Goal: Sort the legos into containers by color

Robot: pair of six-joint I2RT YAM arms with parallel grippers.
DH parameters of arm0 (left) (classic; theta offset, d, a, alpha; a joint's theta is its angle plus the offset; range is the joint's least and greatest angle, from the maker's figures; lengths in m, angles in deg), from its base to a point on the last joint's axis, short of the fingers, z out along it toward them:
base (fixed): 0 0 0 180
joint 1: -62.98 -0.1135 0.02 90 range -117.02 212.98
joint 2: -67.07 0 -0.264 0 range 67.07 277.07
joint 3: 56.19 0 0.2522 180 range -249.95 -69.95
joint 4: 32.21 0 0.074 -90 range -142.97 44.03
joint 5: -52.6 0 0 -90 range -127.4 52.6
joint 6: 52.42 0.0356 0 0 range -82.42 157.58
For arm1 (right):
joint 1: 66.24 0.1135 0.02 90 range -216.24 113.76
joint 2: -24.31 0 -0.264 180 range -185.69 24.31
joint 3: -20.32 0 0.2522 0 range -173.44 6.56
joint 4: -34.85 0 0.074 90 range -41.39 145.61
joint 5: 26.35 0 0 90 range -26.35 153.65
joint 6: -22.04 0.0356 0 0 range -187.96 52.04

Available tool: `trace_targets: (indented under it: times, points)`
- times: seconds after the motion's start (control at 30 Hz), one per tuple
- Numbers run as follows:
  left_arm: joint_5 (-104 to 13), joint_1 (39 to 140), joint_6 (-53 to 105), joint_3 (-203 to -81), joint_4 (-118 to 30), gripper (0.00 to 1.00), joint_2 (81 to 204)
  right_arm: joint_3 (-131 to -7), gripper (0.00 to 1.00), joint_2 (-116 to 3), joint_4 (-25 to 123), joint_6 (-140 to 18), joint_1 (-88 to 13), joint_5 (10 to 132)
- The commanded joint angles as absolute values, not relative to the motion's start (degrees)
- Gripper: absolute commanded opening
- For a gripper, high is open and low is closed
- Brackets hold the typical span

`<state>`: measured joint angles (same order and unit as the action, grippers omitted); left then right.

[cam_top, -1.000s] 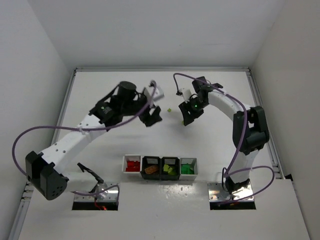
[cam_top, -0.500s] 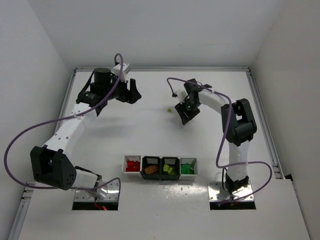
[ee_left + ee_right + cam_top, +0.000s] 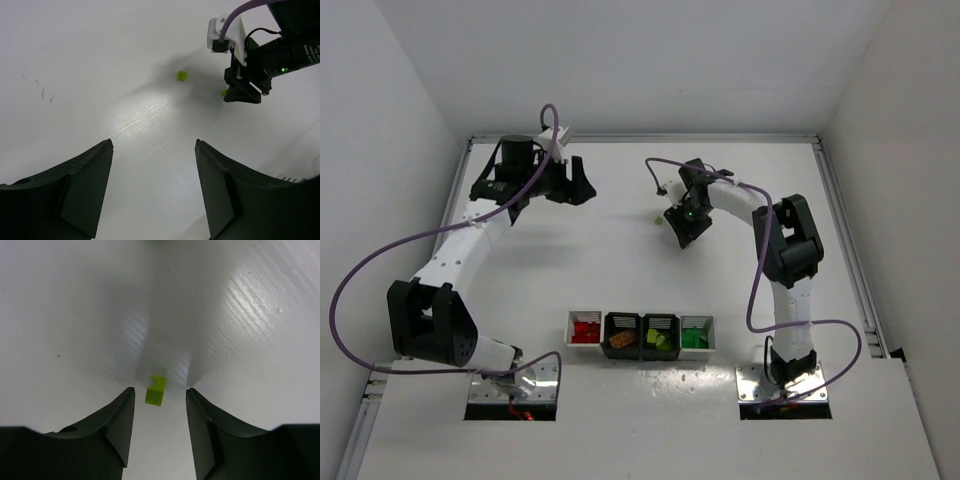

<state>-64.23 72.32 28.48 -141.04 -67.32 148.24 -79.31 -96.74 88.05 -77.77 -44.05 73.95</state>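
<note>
A yellow-green lego (image 3: 156,391) lies on the table between the fingertips of my right gripper (image 3: 160,394), which is open and low around it without touching. In the top view the right gripper (image 3: 682,232) covers that brick. The left wrist view shows its edge (image 3: 223,92) beside the right gripper's fingers (image 3: 243,93). A second yellow-green lego (image 3: 659,220) lies loose just left of it and also shows in the left wrist view (image 3: 181,75). My left gripper (image 3: 572,188) is open and empty at the far left (image 3: 154,146). The containers (image 3: 640,322) hold sorted legos.
The row of bins stands near the front middle: red bricks (image 3: 585,329), brown-orange (image 3: 622,340), yellow-green (image 3: 660,340) and green (image 3: 695,338). Metal base plates (image 3: 513,392) sit at the near edge. White walls close in the table.
My left arm has swung from the middle back to the far left. My right gripper has lowered toward the table, over a yellow-green lego.
</note>
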Motion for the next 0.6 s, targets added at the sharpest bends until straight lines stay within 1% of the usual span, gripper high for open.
trace_targets:
  times: [0.0, 0.13, 0.17, 0.23, 0.27, 0.4, 0.57]
  points:
    - [-66.3, 71.2, 28.4, -141.8, -66.5, 0.72, 148.4, -80.3, 0.46, -97.0, 87.4, -76.9, -43.5, 73.1]
    - [-66.3, 70.6, 28.9, -141.8, -67.0, 0.72, 148.4, -79.7, 0.41, -97.0, 87.4, -76.9, -43.5, 73.1]
    - [-66.3, 70.6, 28.9, -141.8, -67.0, 0.72, 148.4, -79.1, 0.38, -97.0, 87.4, -76.9, -43.5, 73.1]
    - [-66.3, 70.6, 28.9, -141.8, -67.0, 0.72, 148.9, -79.0, 0.34, -97.0, 87.4, -76.9, -43.5, 73.1]
    - [-65.8, 70.6, 28.9, -141.8, -67.0, 0.72, 148.9, -79.0, 0.30, -97.0, 87.4, -77.5, -43.5, 73.1]
    - [-64.7, 70.6, 29.5, -141.8, -67.0, 0.73, 149.5, -78.5, 0.20, -97.0, 87.4, -78.1, -43.5, 73.1]
    - [-63.6, 70.6, 29.5, -141.2, -67.0, 0.75, 150.6, -77.4, 0.08, -92.5, 90.5, -80.7, -43.5, 75.7]
